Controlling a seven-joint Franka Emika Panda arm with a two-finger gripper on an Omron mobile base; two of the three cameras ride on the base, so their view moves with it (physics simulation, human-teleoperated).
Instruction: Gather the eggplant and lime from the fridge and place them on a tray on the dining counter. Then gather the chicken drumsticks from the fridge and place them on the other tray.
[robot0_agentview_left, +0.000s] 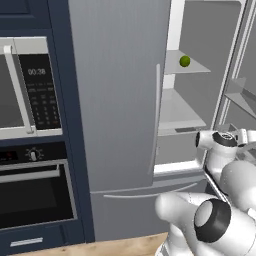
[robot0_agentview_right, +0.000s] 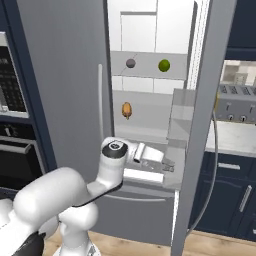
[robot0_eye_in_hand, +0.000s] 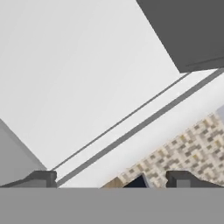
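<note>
Hand first: my two dark finger tips stand spread as wide as they go, with nothing between them. Through the hand camera I see pale, flat fridge surfaces crossed by grey lines, plus a patch of speckled wall tile. From the right base camera, the wrist sits low at the open side of the tall grey fridge, just above the bottom ledge of the compartment and well below the food.

On an upper glass shelf rests the small round green lime; I also spot it from the left base camera. Beside it on the same shelf lies a small dull purplish-grey round thing, possibly the eggplant, though it's too small for me to be sure. One shelf down is an orange-brown chicken drumstick. I can make out just one of these.

Lime, I judge, is firm, light and smooth-skinned, so it may roll or squirt out of a pinch. I'd close across its widest part, fingers level with the shelf. Eggplant should be glossy and a bit heavier, best taken across the body, not the tip. Drumstick looks irregular and perhaps slippery; gripping the thick meaty end seems safer than the thin bone.

To the fridge's left stand a built-in microwave and black wall oven.
</note>
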